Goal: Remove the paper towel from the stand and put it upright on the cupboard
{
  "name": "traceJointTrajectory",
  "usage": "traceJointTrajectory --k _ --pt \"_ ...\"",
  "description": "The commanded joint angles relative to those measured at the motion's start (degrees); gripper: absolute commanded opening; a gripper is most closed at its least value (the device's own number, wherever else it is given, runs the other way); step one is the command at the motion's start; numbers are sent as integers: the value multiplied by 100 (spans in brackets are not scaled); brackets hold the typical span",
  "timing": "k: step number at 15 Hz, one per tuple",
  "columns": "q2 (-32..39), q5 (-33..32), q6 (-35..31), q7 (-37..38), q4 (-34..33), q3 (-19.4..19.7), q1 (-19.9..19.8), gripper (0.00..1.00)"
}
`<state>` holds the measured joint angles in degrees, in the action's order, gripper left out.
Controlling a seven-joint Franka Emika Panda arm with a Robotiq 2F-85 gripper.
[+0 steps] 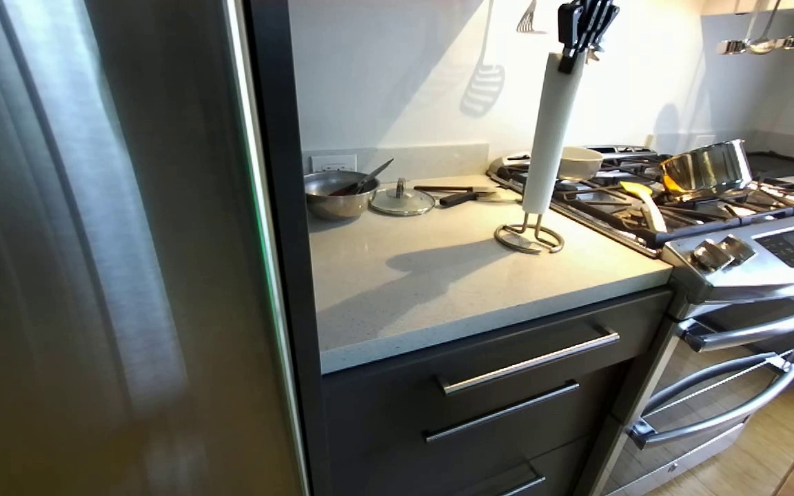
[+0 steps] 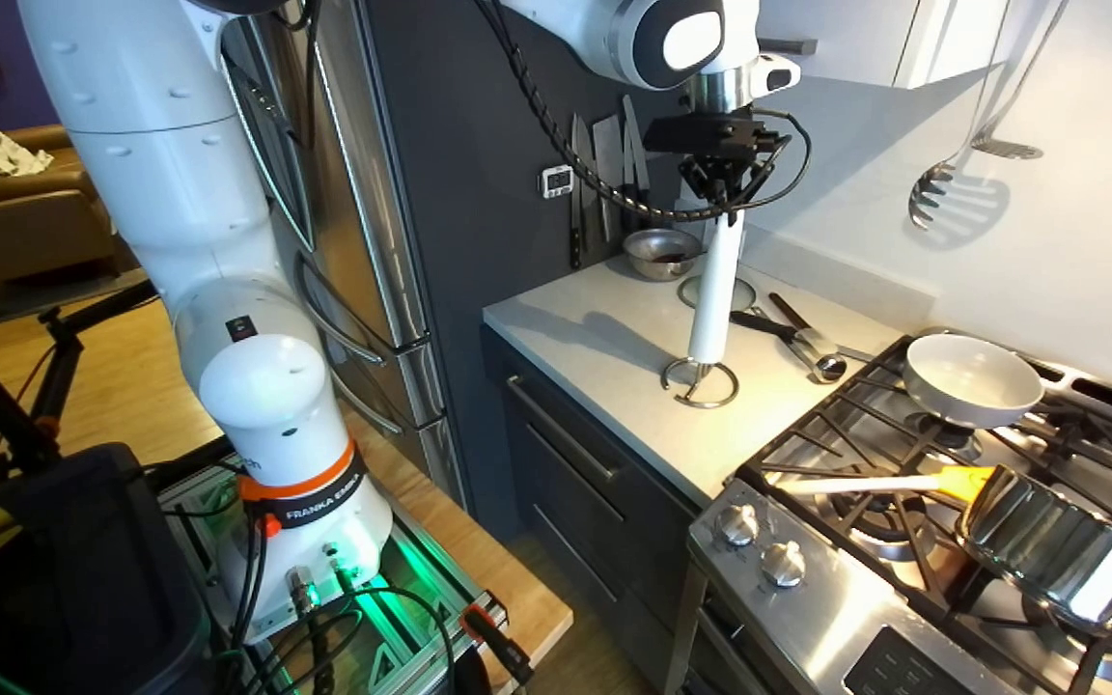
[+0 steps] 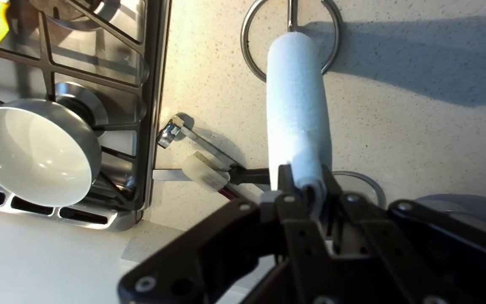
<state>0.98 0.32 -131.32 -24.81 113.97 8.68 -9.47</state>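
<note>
The white paper towel leans a little off vertical in both exterior views. Beneath its lower end show the short wires and round base of the stand, which rests on the pale top of the cupboard. A small gap separates the roll's bottom from that base; the rod inside the roll is hidden. My gripper is closed around the upper end of the roll, its dark fingers pinching the paper into a narrow fold. From above, the gripper reaches down onto the roll.
The steel stove adjoins the cupboard, carrying a white bowl, a shiny pot and a yellow-tipped spatula. Behind the stand lie a metal bowl, a glass lid and several utensils. The fridge borders the opposite side.
</note>
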Motion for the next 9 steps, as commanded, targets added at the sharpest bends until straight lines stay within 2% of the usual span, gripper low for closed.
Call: traceJointTrajectory --k 1,9 --pt "-206 -309 101 263 39 3 24 17" --pt "-536 -695 126 611 54 -23 83 14"
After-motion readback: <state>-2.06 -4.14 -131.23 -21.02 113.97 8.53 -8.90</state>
